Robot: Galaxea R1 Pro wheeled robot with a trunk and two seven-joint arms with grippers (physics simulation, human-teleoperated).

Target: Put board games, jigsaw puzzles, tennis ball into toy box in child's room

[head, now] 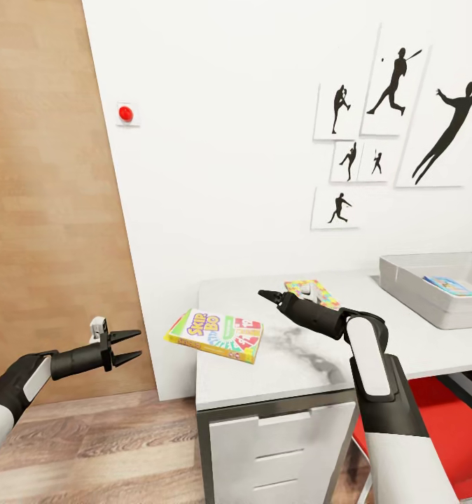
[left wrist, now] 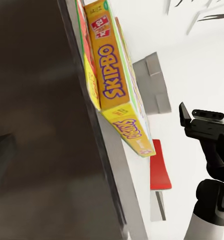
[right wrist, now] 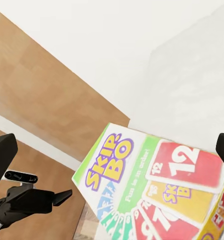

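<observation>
item: skip-bo board game (head: 215, 335) overhanging surface (head: 299, 364) corner | between both end effectors, nearer right end effector (head: 265, 295), fingers' spacing indeterminate | long axis pointing toward left end effector (head: 132, 346), fingers apart, empty

Along my right gripper's fingers (right wrist: 3, 157) I saw dark tips at two opposite edges of the frame, set wide apart with nothing between them. Below and ahead lay a board game (right wrist: 156, 187), its lid printed "SKIP BO" in yellow on purple, with a red "12" card, a yellow card and a fan of coloured cards. It lay on the white table (right wrist: 191, 85), one corner projecting past the table's edge. Beyond that edge my left gripper (right wrist: 59, 196) hung over the wood-plank floor (right wrist: 89, 225), its dark fingers pointed toward the box. A brown wood panel (right wrist: 47, 105) met a white wall (right wrist: 102, 35) behind.
</observation>
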